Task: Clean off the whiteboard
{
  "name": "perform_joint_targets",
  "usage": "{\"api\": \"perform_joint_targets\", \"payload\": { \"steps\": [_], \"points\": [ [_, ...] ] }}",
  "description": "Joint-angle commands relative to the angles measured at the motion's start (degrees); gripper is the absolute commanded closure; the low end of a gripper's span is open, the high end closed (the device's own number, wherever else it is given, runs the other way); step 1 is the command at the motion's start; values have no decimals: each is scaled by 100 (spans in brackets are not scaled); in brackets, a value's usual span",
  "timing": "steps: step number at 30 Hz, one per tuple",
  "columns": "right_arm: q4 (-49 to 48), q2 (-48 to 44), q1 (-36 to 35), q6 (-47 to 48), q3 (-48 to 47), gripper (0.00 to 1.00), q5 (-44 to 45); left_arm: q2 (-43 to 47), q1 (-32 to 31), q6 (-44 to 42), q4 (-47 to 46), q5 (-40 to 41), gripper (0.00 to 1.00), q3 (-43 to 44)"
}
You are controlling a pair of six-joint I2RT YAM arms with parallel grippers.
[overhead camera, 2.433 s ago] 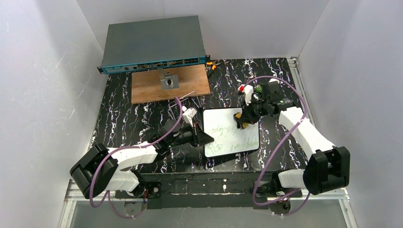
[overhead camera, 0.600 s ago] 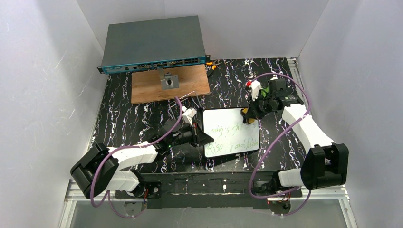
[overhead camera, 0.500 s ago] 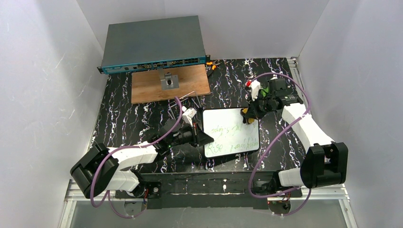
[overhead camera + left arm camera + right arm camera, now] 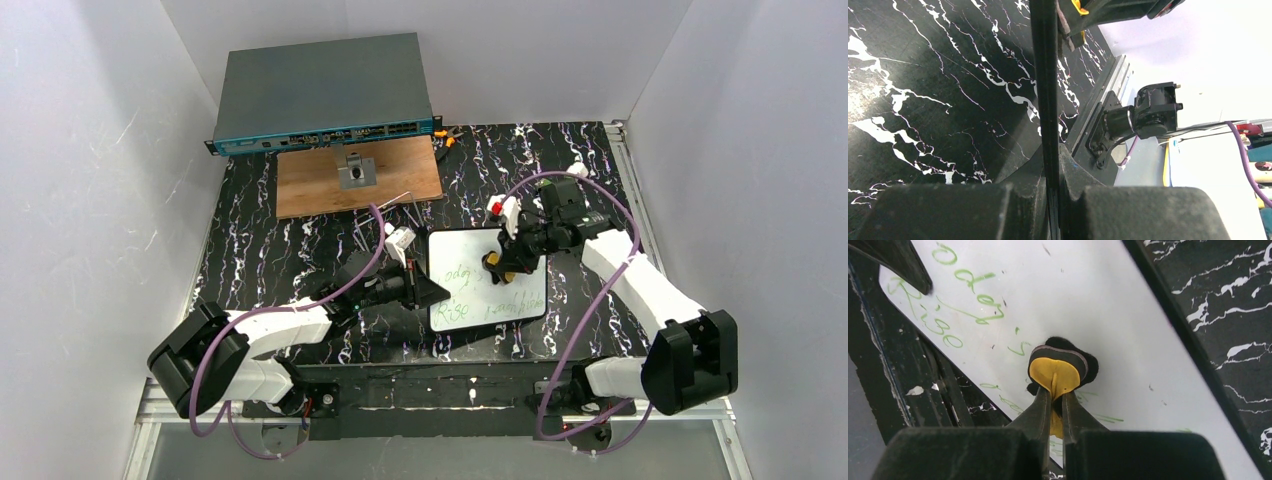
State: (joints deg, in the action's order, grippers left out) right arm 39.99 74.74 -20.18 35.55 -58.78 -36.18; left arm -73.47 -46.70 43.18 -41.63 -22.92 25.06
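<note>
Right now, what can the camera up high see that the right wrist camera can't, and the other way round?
Only the top view shows the gray box, the wooden panel, and the left arm and right arm whole. Only the right wrist view shows up close how the right tool pinches the yellow eraser, its black felt on the whiteboard. Both show the whiteboard, the eraser, the green writing and the black marbled table.

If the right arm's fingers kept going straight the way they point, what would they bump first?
The whiteboard, most likely. The right gripper points down at it, its fingers pinching a yellow eraser whose black pad seems to touch the white surface.
</note>
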Motion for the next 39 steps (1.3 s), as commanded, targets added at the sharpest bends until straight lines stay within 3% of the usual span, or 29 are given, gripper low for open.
{"api": "perform_joint_targets", "payload": {
  "steps": [1, 10, 19, 26, 33, 39],
  "points": [
    [-295, -206, 140, 76, 357, 99, 460, 218, -88, -351, -324, -439, 100, 218],
    [-677, 174, 649, -391, -18, 99, 755, 212, -86, -348, -337, -468, 100, 199],
    [-147, 551, 622, -272, -903, 99, -91, 250, -85, -348, -301, -447, 100, 189],
    [259, 227, 353, 315, -486, 99, -710, 242, -85, -362, -302, -441, 100, 197],
    [-134, -196, 380, 300, 302, 99, -44, 277, -85, -368, -302, -433, 100, 174],
    [-549, -146, 739, -165, 174, 99, 386, 243, -91, -349, -302, -467, 100, 190]
  ]
}}
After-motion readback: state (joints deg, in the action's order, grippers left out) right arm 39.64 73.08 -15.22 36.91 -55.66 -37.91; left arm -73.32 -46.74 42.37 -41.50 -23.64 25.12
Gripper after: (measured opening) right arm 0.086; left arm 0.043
